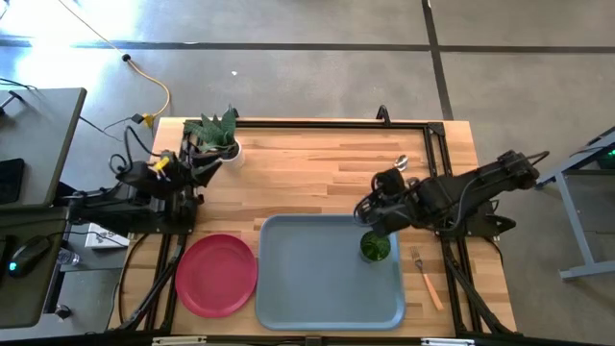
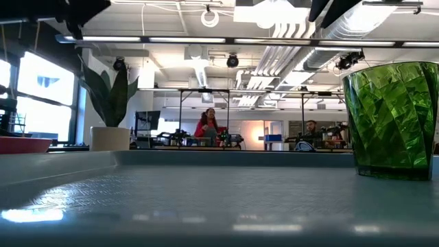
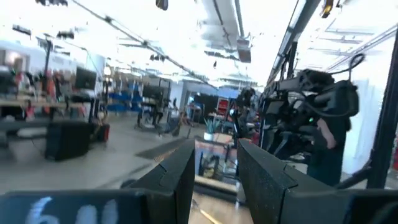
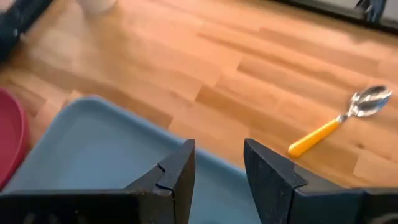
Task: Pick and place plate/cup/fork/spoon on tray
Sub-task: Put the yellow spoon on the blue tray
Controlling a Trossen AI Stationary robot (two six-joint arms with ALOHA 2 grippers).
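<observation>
The blue-grey tray point(image 1: 327, 279) lies at the table's near middle. The green cup point(image 1: 375, 247) stands upright on its base in the tray's far right part, and also shows in the low view point(image 2: 391, 120). My right gripper point(image 1: 370, 213) is open and empty over the tray's far right rim point(image 4: 93, 137), just beyond the cup. The pinkish-red plate point(image 1: 216, 274) lies flat on the table left of the tray. The fork point(image 1: 429, 280) lies right of the tray. The spoon point(image 4: 342, 118) lies on the wood beyond the tray. My left gripper point(image 3: 214, 168) is open at the table's left edge.
A white pot with a green plant point(image 1: 219, 135) stands at the table's far left, near my left arm point(image 1: 159, 178). Bare wood shows between the pot and my right arm. The low view shows people far off in the room behind the table.
</observation>
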